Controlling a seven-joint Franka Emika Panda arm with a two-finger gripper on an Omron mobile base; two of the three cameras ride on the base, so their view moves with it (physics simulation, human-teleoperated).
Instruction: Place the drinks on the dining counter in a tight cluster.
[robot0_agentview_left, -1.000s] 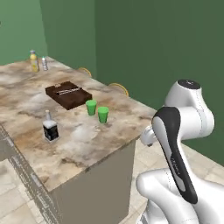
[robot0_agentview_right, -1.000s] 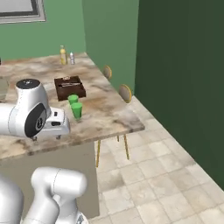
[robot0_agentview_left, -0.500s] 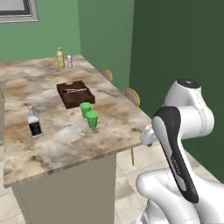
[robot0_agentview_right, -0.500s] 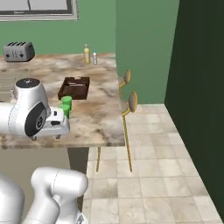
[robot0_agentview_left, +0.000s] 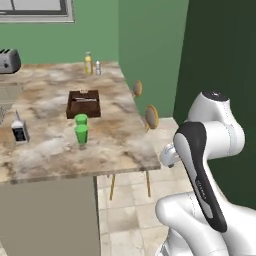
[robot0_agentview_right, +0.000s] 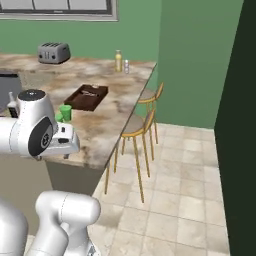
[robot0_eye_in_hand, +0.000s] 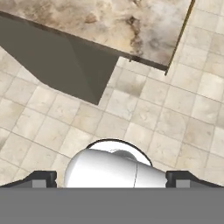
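We see the yellow bottle (robot0_agentview_left: 88, 63) and water bottle (robot0_agentview_left: 98, 67) just beside each other at the counter's (robot0_agentview_left: 120, 145) far end, about 12 o'clock from the tray (robot0_agentview_left: 83, 103); the dark bottle (robot0_agentview_left: 18, 128) stands well apart at the tray's 8 o'clock. We judge them light, rigid, tippy, best gripped around the body. Our gripper (robot0_eye_in_hand: 111, 177) hangs wide open and empty over the floor. Since a second ago the base has driven, so the whole view shifted; the bottles themselves kept their places.
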